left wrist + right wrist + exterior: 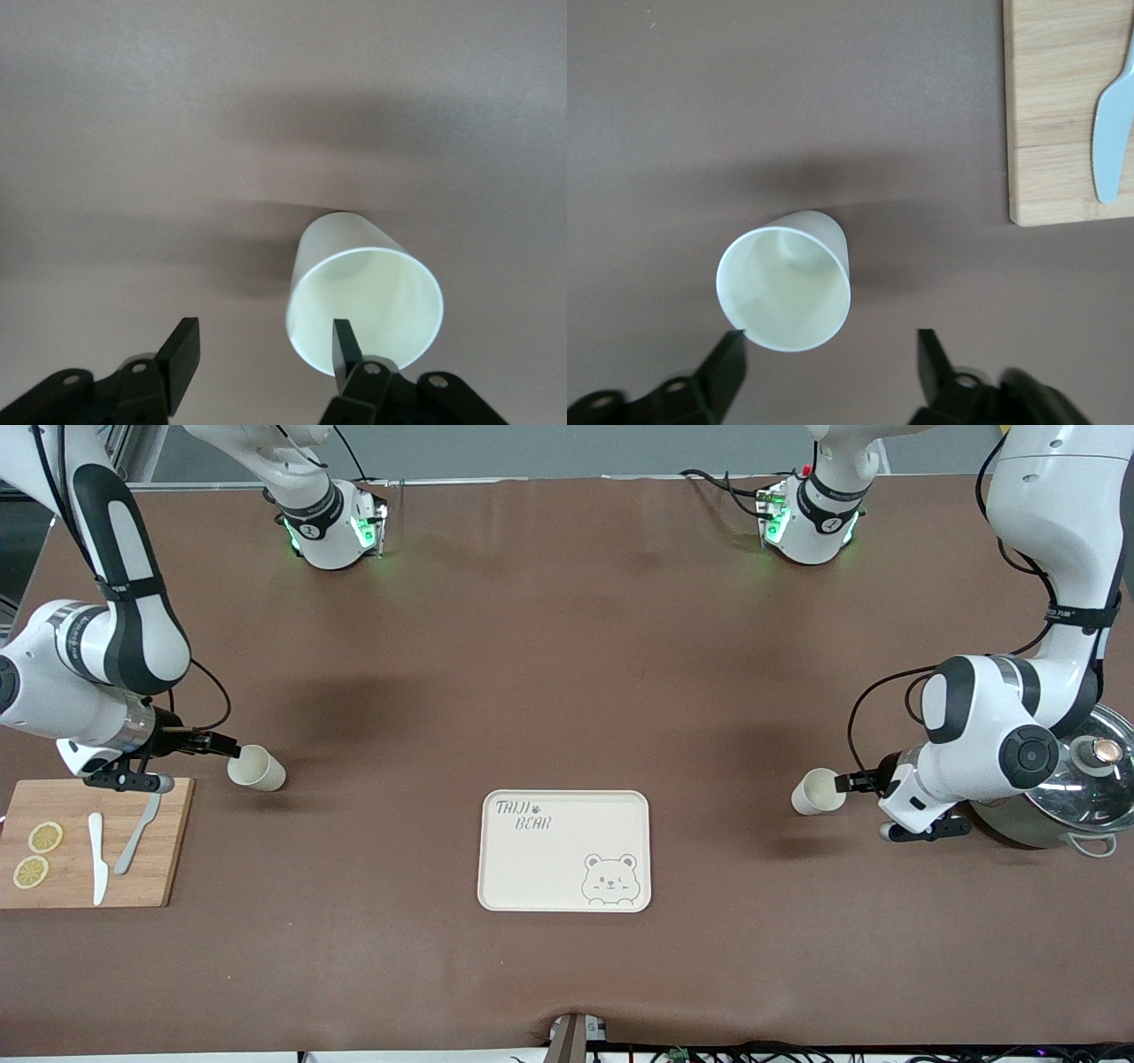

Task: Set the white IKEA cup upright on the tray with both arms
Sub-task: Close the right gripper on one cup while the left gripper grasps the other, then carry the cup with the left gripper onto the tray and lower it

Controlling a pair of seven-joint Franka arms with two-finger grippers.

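The cream tray (549, 868) with a bear drawing and lettering lies empty mid-table, near the front camera. One white cup (257, 768) stands upright toward the right arm's end. Its mouth faces up toward my right gripper (221, 746), which is open just at the rim. In the right wrist view the cup (784, 288) lies off to one side of the gripper (830, 354), by one finger. A second white cup (817, 791) stands upright toward the left arm's end, mouth up, by my open left gripper (849, 782). In the left wrist view one finger (345, 347) overlaps the cup's (363, 292) rim.
A wooden cutting board (168, 841) with lemon slices, a white knife (97, 857) and a grey knife sits at the right arm's end, also in the right wrist view (1063, 115). A steel pot with lid (1076, 788) stands at the left arm's end.
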